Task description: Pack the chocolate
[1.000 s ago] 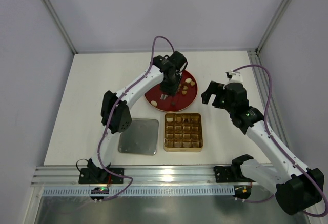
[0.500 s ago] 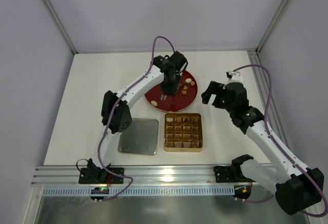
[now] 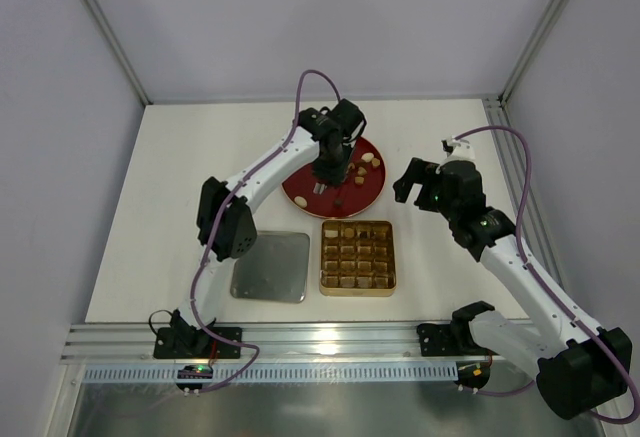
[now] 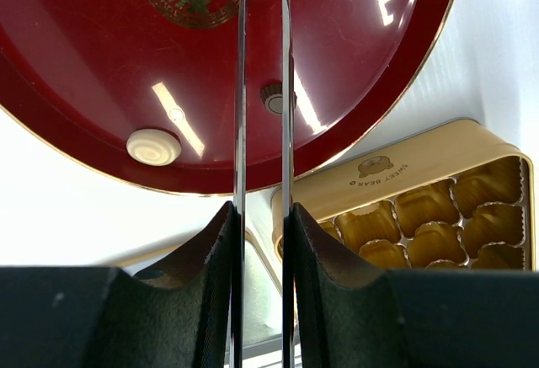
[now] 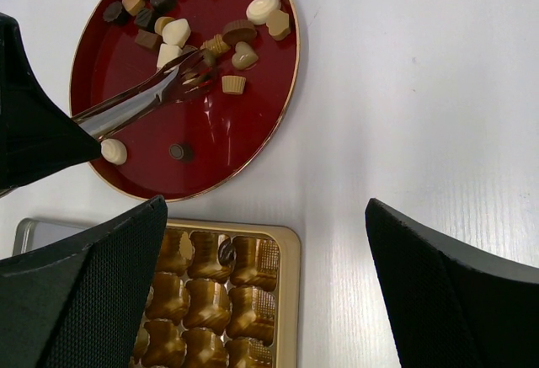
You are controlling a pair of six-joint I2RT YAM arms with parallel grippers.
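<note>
Left gripper is closed slightly tighter on metal tongs over chocolates on red plate; right gripper is held wide.

Centre of the overhead view: we see the left gripper has drawn the arms of the long metal tongs a little closer together above the red plate. Whether they grip any of the chocolate, we cannot tell. Right of the plate, the right arm's wrist has not moved, still showing a small green light.
</note>
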